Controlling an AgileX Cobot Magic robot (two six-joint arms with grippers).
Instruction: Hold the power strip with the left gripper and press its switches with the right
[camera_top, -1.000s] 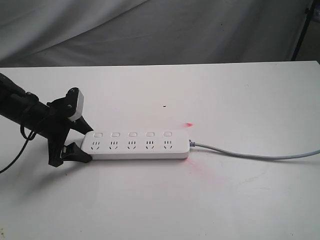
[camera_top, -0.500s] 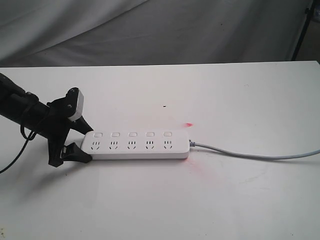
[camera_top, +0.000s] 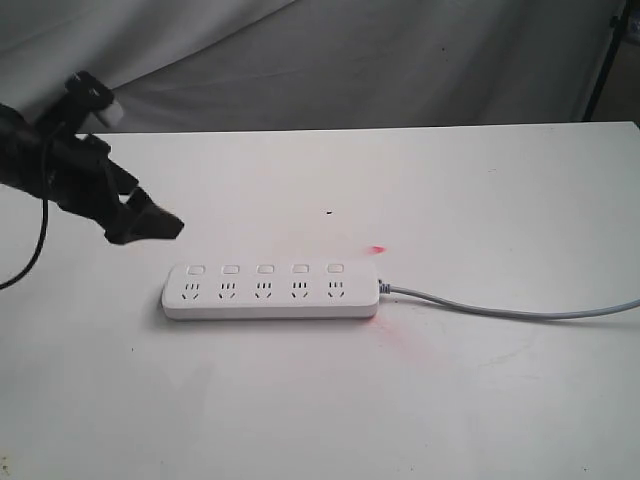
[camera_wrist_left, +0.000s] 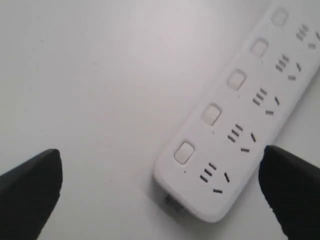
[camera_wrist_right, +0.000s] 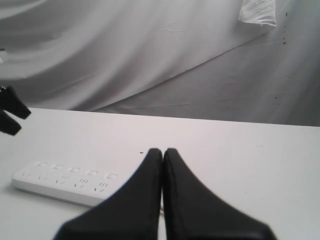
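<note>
The white power strip (camera_top: 270, 292) lies flat on the white table, with its row of small square switches (camera_top: 265, 269) along the far side. My left gripper (camera_top: 148, 223) hangs above and behind the strip's left end, touching nothing. In the left wrist view its gripper (camera_wrist_left: 161, 165) is open wide, and the strip's end (camera_wrist_left: 240, 115) with its switches (camera_wrist_left: 210, 114) lies below, between the fingers. My right gripper (camera_wrist_right: 163, 151) is shut and empty; it sees the strip (camera_wrist_right: 65, 182) from afar and does not show in the exterior view.
The strip's grey cable (camera_top: 500, 308) runs right across the table to its edge. A small red glow (camera_top: 377, 248) sits on the table by the cable end. A grey cloth backdrop (camera_top: 350, 60) hangs behind, with a black pole (camera_top: 603, 60) at the far right.
My left gripper has come off the strip's left end, which it flanked before, and risen up and back to the left. The strip has not moved.
</note>
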